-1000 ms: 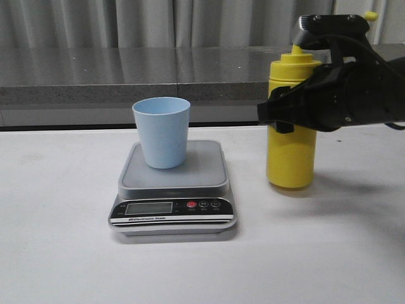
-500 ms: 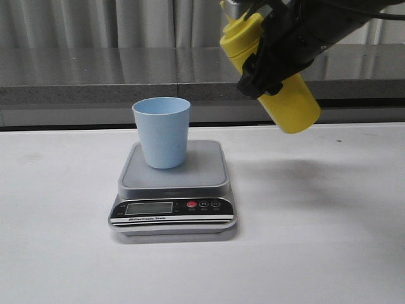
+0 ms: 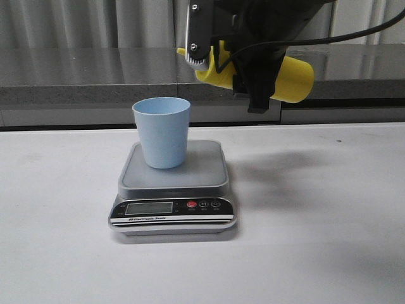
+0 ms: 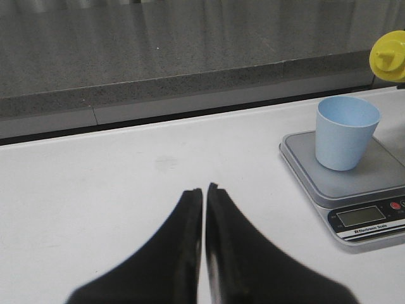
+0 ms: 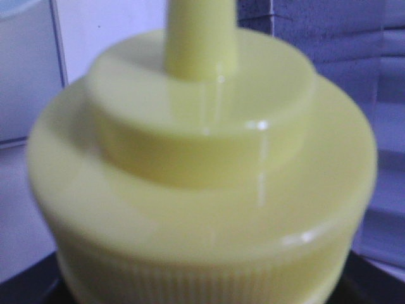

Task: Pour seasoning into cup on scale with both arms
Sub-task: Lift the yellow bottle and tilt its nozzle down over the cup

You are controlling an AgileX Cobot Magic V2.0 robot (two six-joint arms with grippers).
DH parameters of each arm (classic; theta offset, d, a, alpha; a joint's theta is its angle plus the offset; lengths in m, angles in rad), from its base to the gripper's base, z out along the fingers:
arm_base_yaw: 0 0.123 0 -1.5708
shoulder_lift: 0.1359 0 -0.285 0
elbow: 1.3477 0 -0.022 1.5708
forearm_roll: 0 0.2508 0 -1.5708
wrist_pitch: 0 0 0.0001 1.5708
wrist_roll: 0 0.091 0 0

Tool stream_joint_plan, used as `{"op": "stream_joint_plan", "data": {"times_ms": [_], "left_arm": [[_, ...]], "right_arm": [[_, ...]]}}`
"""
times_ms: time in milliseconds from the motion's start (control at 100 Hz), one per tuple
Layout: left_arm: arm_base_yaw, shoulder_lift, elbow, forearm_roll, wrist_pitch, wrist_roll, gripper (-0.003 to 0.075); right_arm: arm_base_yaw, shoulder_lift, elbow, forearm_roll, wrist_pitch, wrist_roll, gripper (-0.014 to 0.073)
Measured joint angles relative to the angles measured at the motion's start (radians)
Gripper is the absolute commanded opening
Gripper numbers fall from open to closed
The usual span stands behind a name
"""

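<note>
Yellow plastic is the main matter here: the seasoning bottle (image 3: 288, 77) is carried in the air by the right gripper (image 3: 253, 69), lying almost flat, with its nozzle end toward the cup. The black fingers are closed around the middle of its body. In the front view it hangs at about 1 o'clock from the cup (image 3: 162, 132), above and behind it, and it touches nothing else.

The pale blue cup stands upright on the silver-grey platform of the scale (image 3: 174, 187), a little toward 10 o'clock from the platform's centre. The scale rests on the white table (image 3: 316, 240).

The left gripper (image 4: 204, 209) is high over the table, at about 9 o'clock from the scale and well apart from it. Its fingers are pressed together and hold nothing.

I judge that the bottle is soft-walled, because it is a squeeze type, so a hard grip at mid-body can press out seasoning too early; a hold on the middle with modest force seems best. The smooth plastic may slip when tilted further. In the right wrist view the ribbed collar (image 5: 196, 272) under the shoulder looks less slippery. How full, and so how heavy, the bottle is cannot be told. The cup looks light and easy to knock over, so the nozzle should not touch its rim.
</note>
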Motion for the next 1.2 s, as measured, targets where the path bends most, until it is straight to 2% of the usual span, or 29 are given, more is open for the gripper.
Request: {"op": "stream_joint_plan", "data": {"times_ms": [490, 730, 880, 1200], "left_arm": [[0.0, 0.0, 0.0, 0.0, 0.0, 0.0, 0.001], [0.0, 0.0, 0.0, 0.0, 0.0, 0.0, 0.001], [0.0, 0.0, 0.0, 0.0, 0.0, 0.0, 0.001], [0.0, 0.0, 0.0, 0.0, 0.0, 0.0, 0.001]], "right_arm": [[0.087, 0.048, 0.0, -0.386, 0.188, -0.002, -0.0058], [0.097, 0.051, 0.0, -0.477, 0.228, -0.002, -0.0058], [0.097, 0.051, 0.0, -0.438, 0.228, 0.002, -0.0058], [0.055, -0.047, 0.0, -0.022, 0.095, 0.007, -0.0058]]}}
